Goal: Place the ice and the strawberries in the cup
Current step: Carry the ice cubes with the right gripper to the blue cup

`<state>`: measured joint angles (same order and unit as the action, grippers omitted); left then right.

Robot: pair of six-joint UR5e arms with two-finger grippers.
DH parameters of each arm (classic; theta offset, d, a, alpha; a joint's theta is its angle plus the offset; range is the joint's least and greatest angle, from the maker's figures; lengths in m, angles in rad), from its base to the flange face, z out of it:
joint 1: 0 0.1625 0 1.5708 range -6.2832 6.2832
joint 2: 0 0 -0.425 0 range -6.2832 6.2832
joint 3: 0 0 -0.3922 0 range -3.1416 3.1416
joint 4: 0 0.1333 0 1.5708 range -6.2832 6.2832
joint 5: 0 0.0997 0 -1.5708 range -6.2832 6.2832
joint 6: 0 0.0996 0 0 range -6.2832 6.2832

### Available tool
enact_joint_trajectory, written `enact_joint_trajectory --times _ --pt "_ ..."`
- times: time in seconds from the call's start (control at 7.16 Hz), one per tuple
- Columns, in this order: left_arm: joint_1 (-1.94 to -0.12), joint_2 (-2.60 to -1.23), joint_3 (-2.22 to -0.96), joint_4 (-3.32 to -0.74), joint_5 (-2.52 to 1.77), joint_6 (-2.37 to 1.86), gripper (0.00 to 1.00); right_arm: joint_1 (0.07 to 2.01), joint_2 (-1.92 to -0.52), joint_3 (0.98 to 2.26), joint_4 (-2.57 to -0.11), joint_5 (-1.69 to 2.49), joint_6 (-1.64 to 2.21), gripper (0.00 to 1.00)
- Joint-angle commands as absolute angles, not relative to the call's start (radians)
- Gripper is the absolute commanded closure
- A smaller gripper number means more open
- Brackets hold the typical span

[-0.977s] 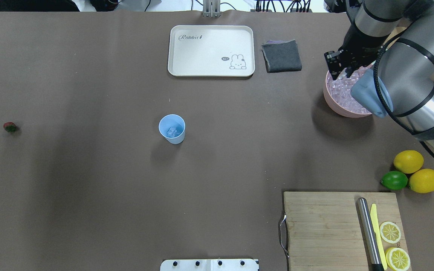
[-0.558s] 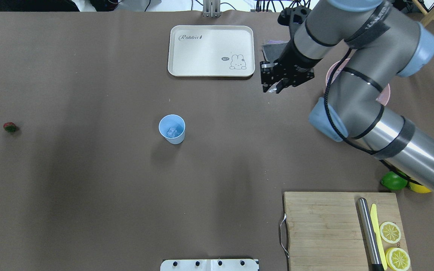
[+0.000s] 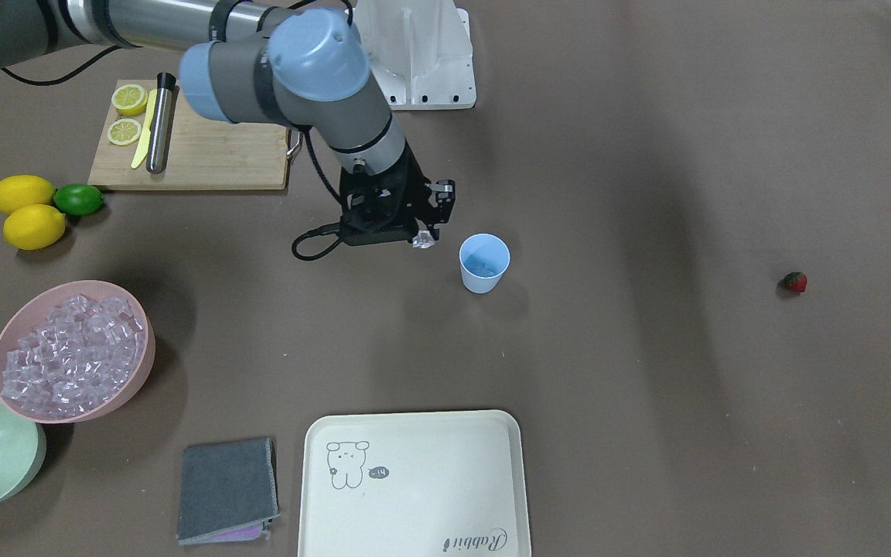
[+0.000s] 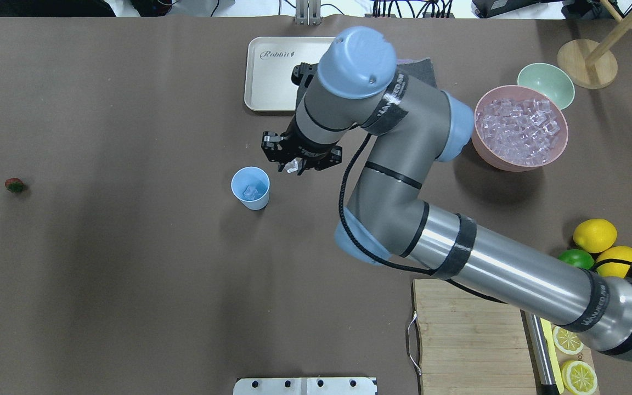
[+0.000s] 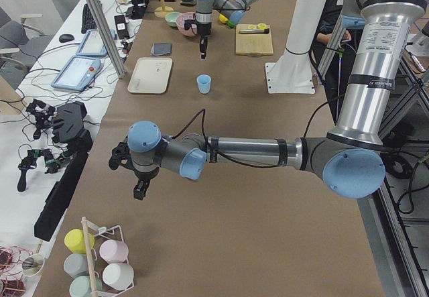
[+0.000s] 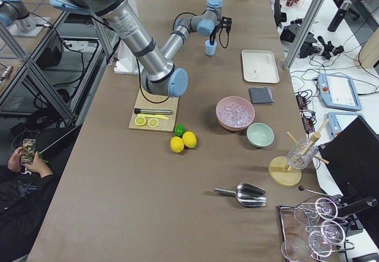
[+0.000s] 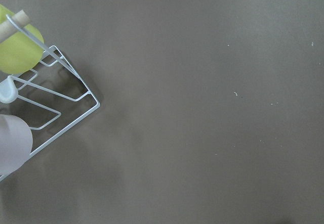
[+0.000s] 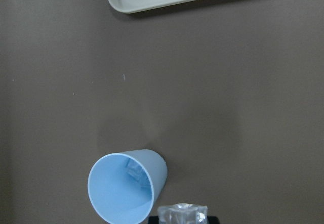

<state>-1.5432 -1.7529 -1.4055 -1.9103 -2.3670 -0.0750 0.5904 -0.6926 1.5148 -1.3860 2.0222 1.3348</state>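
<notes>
The light-blue cup (image 4: 250, 188) stands upright mid-table with one ice cube (image 4: 250, 192) inside. My right gripper (image 4: 294, 164) is shut on a clear ice cube (image 4: 293, 165) and hovers just right of the cup, above rim height. In the right wrist view the cup (image 8: 126, 186) is at lower left and the held cube (image 8: 182, 214) is at the bottom edge. The strawberry (image 4: 15, 185) lies alone at the far left. The pink bowl (image 4: 552, 156) holds many ice cubes (image 4: 519, 129). My left gripper (image 5: 139, 188) shows only in the exterior left view; I cannot tell its state.
A cream tray (image 4: 272, 71) and a grey cloth (image 3: 227, 489) lie behind the cup. A green bowl (image 4: 545, 82) stands beside the pink bowl. Lemons and a lime (image 4: 594, 235) and a cutting board (image 4: 458, 329) with a knife are front right. A cup rack (image 7: 45, 97) is near the left wrist.
My right arm has swung left from the pink bowl across the table, carrying an ice cube, and is now beside the cup. The cup and the strawberry have not moved.
</notes>
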Motion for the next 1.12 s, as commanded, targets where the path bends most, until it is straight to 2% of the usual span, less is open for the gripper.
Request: enact_joint_trajectory --times 0.0,0.56,0.7,0.84,0.98 --pt "-1.543 -1.752 -1.405 -1.911 -2.367 -0.074 0.02 0.546 -0.620 1.422 -1.381 1.974 1.356 1.00" --pt "-1.543 -1.752 -1.404 -1.910 -2.365 -0.074 0.02 0.526 -0.569 1.339 -1.381 1.953 1.356 1.00" --pt "-1.543 -1.752 -1.402 -1.910 -2.365 -0.074 0.02 0.526 -0.569 1.338 -1.382 1.951 1.355 0.85" --pt "-1.543 -1.753 -1.402 -1.910 -2.365 -0.074 0.02 0.523 -0.568 1.329 -1.390 1.927 1.358 0.04" --pt "-1.543 -1.755 -1.402 -1.908 -2.364 -0.074 0.02 0.522 -0.557 1.328 -1.385 1.927 1.389 0.01"
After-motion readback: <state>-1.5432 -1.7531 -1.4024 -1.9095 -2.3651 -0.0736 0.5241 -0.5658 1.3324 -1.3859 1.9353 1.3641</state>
